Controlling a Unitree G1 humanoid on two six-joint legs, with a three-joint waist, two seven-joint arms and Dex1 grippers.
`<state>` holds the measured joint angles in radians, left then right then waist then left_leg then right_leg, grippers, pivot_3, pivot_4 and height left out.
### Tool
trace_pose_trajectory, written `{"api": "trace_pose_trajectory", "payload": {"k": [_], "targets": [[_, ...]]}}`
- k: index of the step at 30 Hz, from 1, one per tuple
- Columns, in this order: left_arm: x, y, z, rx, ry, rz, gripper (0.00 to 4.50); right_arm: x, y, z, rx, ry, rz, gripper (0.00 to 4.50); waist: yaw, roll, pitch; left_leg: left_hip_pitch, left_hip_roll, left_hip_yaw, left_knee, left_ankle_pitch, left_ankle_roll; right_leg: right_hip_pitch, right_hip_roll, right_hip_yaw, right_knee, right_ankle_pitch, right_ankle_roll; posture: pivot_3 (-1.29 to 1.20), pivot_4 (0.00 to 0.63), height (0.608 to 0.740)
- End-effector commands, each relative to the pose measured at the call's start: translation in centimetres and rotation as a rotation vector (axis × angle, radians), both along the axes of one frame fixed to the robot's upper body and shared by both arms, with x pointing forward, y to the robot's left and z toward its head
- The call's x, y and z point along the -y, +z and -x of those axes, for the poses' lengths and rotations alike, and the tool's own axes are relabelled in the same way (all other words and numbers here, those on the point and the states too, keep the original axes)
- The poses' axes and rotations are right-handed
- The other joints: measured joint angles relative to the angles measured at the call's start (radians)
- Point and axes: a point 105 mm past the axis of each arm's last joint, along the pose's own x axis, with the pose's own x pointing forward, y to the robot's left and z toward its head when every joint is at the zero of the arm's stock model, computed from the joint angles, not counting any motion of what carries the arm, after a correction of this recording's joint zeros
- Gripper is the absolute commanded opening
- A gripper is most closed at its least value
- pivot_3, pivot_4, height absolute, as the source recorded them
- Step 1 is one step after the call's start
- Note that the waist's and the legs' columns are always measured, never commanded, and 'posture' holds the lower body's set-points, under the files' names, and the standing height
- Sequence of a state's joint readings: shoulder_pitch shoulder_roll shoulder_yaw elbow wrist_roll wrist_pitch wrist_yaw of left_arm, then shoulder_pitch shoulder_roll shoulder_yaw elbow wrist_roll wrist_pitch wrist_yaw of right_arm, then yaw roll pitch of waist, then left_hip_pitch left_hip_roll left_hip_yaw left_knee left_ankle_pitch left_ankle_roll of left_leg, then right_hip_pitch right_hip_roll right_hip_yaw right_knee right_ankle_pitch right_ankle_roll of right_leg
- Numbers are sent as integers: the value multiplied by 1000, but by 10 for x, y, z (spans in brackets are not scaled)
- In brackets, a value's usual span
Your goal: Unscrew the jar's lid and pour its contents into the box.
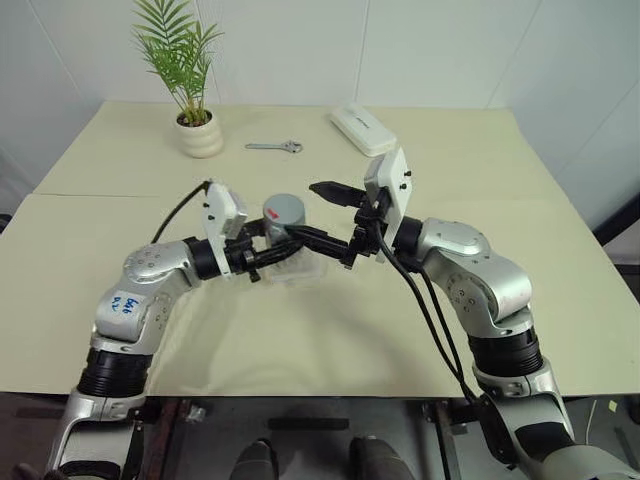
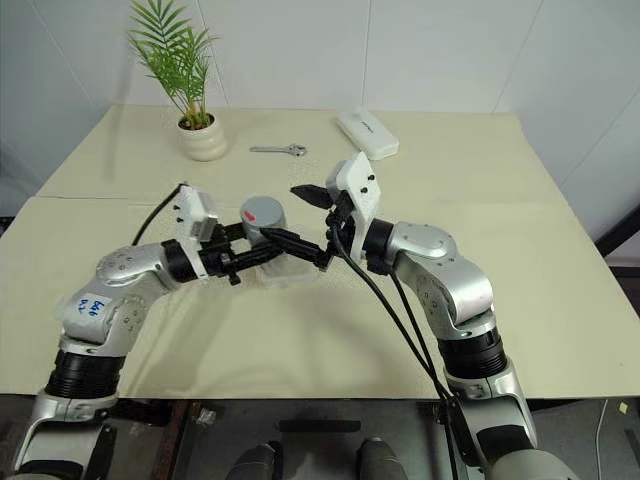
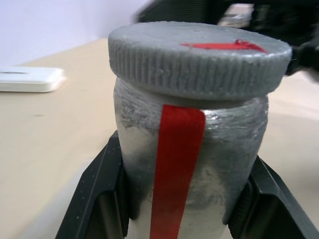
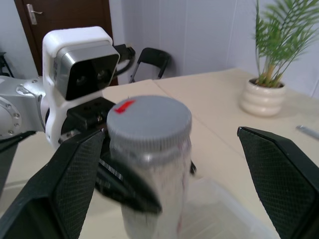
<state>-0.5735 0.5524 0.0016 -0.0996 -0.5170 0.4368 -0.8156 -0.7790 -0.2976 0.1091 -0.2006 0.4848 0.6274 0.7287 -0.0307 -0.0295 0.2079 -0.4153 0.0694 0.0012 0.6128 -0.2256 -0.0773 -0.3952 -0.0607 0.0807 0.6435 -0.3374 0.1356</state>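
Clamping the upright jar [image 3: 192, 164], left gripper [image 1: 268, 250]; right gripper [image 1: 322, 215] spread wide, straddling the lid [image 4: 149, 122].

This looks like a plain office or lab room. White walls [image 1: 400, 50] stand at twelve o'clock behind a beige table [image 1: 480, 160], and a dark door [image 4: 65, 15] and black folding chair [image 4: 152, 59] show beyond.

Silver arms, black cables, white wrist cameras
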Motion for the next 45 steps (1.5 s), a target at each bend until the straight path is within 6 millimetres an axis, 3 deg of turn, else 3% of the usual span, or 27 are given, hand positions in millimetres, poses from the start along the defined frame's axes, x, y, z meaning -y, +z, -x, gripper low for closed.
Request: {"api": "trace_pose_trajectory", "payload": {"k": [1,10,13,17,18,23,27,32,42,45], "targets": [[10,10,9,37,-72,9,1917,-4,12,8,46,17,-12,4500,-1,0,0,0,0,0,0,0,0,0,0,0,0,0,0,0,150,740],[10,8,7,36,-64,1,1917,-7,12,9,51,23,-8,4500,0,0,0,-1,0,2,0,0,1,-1,0,2,0,0,0,0,150,740],[10,8,7,37,-62,3,1917,-9,12,12,48,41,-10,3922,-1,0,0,-1,0,2,0,0,1,-2,0,3,0,0,0,0,150,740],[11,8,7,40,-63,4,1917,-10,12,15,48,56,-14,2651,0,0,0,-1,0,2,0,0,1,-2,0,3,0,0,0,0,150,740],[11,7,7,41,-65,2,1917,-10,13,15,50,58,-16,2544,0,0,0,-1,0,2,0,0,1,-2,0,3,0,0,0,0,150,740],[12,7,12,47,-131,-14,1917,-10,17,22,63,122,-5,2549,-1,0,0,-1,0,2,0,0,1,-2,0,3,0,0,0,0,150,740],[14,12,22,40,-286,-17,1917,-11,16,40,92,323,66,2549,0,0,0,-1,0,3,1,-1,1,-2,0,3,0,0,0,0,150,740],[19,2,28,58,-441,-112,1917,-3,18,50,111,501,156,2549,-1,0,0,-1,0,3,1,-1,1,-2,1,3,-1,0,0,0,150,740],[20,1,29,77,-435,-79,1917,0,21,40,101,485,127,2549,-1,0,0,-3,0,3,2,-1,3,-3,1,4,-1,0,1,0,150,740],[17,1,30,75,-422,-80,1917,1,21,38,77,460,105,3552,-3,0,0,-3,0,3,2,-1,3,-3,1,4,0,0,1,0,150,740]]}}
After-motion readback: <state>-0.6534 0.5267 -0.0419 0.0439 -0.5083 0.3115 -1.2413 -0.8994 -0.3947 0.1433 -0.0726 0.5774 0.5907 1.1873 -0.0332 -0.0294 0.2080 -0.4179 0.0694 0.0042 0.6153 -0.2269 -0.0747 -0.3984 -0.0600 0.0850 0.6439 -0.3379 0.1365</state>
